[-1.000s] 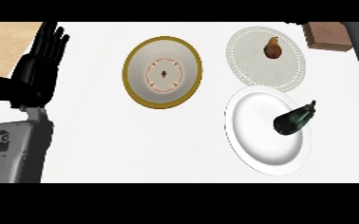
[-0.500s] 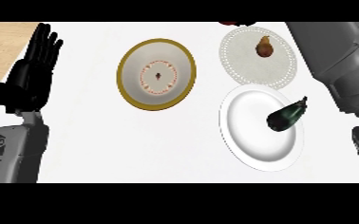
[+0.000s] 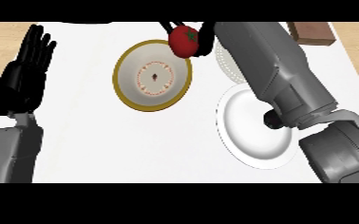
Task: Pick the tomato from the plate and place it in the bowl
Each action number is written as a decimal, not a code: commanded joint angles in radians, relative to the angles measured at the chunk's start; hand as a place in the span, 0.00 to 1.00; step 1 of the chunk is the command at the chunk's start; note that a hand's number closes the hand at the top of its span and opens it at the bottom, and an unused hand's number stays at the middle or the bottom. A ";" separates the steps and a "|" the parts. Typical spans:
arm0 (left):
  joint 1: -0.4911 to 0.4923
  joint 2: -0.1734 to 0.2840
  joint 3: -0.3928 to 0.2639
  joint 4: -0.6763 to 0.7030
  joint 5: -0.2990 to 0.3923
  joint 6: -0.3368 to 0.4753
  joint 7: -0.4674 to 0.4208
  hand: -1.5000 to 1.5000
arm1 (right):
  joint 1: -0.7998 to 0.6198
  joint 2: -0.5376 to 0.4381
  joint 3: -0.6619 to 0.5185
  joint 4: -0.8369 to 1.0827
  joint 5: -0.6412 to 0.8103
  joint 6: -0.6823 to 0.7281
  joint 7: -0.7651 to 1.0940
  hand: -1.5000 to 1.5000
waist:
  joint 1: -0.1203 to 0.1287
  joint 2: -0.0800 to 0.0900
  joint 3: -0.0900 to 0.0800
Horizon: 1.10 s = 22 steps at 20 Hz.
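Note:
A red tomato (image 3: 184, 41) with a green stalk hangs above the far right rim of the gold-rimmed bowl (image 3: 133, 99). My right hand (image 3: 207, 39) is shut on it, black fingers curled round its sides. The grey right forearm runs from the lower right corner up to the tomato. It hides most of the dotted white plate (image 3: 226, 62) behind it. The bowl's patterned inside holds nothing. My left hand (image 3: 29, 73) rests open at the left edge, fingers up.
A plain white plate (image 3: 245, 133) lies right of the bowl, partly under my right forearm. A dark object (image 3: 272, 119) on it shows only a little. A brown box (image 3: 313, 32) sits at the far right corner.
My right arm has swung in from the right edge across the two plates. Its hand now holds the tomato over the bowl's far rim. The left hand has stayed in place.

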 commanded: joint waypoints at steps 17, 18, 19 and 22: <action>-0.046 -0.021 -0.035 -0.005 0.003 -0.018 0.014 0.50 | 0.161 0.111 -0.032 0.130 -0.161 -0.071 0.113 0.00 | 0.070 0.017 0.001; -0.020 -0.008 -0.022 -0.036 0.012 -0.021 0.024 0.50 | 0.162 0.111 -0.043 0.133 -0.169 -0.061 0.105 0.00 | 0.059 0.011 0.001; -0.025 0.014 -0.005 -0.006 0.028 -0.052 0.006 0.50 | 0.173 0.111 -0.064 0.122 -0.197 -0.092 0.087 0.00 | 0.071 0.017 0.001; -0.037 0.015 0.002 0.009 0.008 -0.029 -0.011 0.50 | 0.173 0.111 -0.140 0.107 -0.275 -0.152 0.085 0.00 | 0.057 0.019 0.001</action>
